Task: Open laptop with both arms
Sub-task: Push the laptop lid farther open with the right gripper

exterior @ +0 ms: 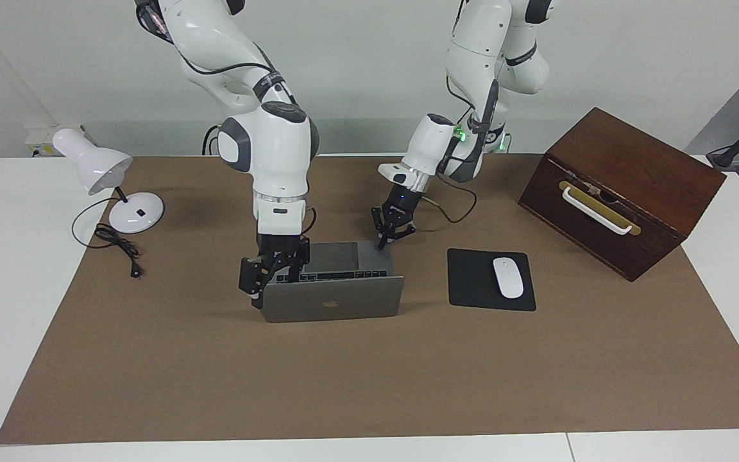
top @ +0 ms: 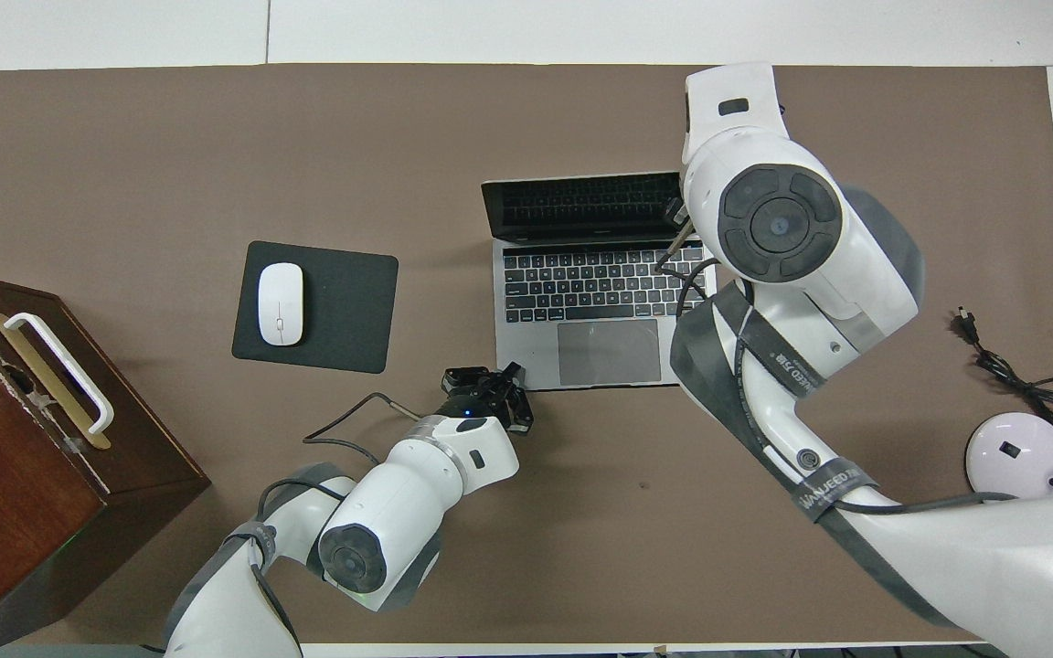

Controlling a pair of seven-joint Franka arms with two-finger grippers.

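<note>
You have, item by item:

Mouse pad [exterior: 491,280], black, beside the laptop toward the left arm's end of the table; white mouse [exterior: 508,277] lying on it.

Wooden box [exterior: 620,190], dark brown, white handle, at the left arm's end, set at an angle.

Desk lamp [exterior: 110,183], white, at the right arm's end; its black cord [exterior: 115,244] is coiled on the mat.

Surface: white table [exterior: 4,269] under a brown mat [exterior: 369,372]; pale wall above it.

Laptop [exterior: 333,299], silver-grey, mid-table, lid raised and leaning away from the robots, keyboard exposed.

Right gripper [exterior: 260,279], at the lid's corner toward the right arm's end; the arm descends steeply from above. Its fingers are open and do not grip the lid.

Left gripper [exterior: 383,241], fingertips clenched together, pointing down onto the base's corner nearest the robots, toward the left arm's end; forearm slanting low.
</note>
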